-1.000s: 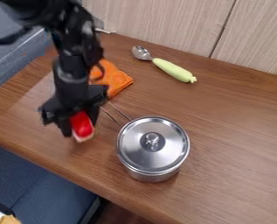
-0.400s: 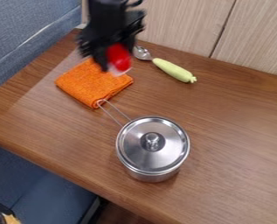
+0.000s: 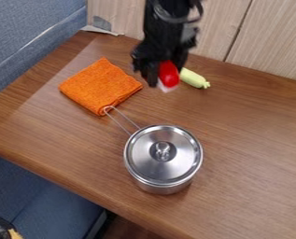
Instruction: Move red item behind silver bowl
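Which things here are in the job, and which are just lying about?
Job:
- red item, held in the claw
- pot, lidded, likely the "silver bowl"

Lying about:
- orange cloth, at the pot's handle end
- green item, near the wall

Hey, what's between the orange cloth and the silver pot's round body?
In the camera view, the thin wire handle lies there, slanting over the wooden table from the silver pot to the orange cloth's lower edge.
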Tool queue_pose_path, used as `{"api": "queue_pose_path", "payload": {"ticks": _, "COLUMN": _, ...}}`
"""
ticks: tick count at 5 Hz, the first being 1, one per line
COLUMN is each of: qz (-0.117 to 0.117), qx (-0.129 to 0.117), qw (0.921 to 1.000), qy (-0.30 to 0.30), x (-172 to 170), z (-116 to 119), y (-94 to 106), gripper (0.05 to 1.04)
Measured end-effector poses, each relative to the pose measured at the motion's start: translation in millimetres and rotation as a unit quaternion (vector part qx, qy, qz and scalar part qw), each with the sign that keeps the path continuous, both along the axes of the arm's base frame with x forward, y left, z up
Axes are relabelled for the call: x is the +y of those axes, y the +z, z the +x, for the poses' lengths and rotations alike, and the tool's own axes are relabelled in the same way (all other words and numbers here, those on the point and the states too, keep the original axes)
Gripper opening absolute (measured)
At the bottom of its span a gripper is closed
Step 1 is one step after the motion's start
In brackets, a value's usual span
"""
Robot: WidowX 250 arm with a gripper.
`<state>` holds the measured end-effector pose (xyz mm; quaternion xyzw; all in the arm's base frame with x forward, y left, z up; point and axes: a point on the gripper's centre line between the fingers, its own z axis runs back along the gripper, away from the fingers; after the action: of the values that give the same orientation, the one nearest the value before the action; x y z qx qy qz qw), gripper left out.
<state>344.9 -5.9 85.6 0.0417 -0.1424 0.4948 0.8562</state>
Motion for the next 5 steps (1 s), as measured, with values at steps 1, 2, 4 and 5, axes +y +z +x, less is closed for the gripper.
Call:
{"api": "queue_pose_path", "payload": {"ticks": 1, "qz": 0.007, "qx": 0.015, "qw": 0.9999, "qy": -0.004, "x": -7.4, "z": 10.1, "y": -21.8, "gripper": 0.591}}
{"api": "queue_pose_path", "payload": {"ticks": 2, "qz": 0.006, "qx": 0.022, "qw": 0.9997, "qy": -0.006, "x": -12.3, "z": 16.4, "y": -34.8, "gripper": 0.591}}
{"api": "queue_pose_path", "payload": {"ticks": 4, "qz": -0.011, "qx": 0.051, "qw": 0.9983, "qy": -0.025, "x": -20.5, "z": 20.8, "y": -57.2, "gripper": 0.591}}
{"api": "queue_pose_path", "payload": {"ticks": 5, "qz": -0.014, "qx": 0.062, "qw": 0.9974, "qy": -0.035, "x": -22.7, "z": 23.0, "y": -62.2, "gripper": 0.667}}
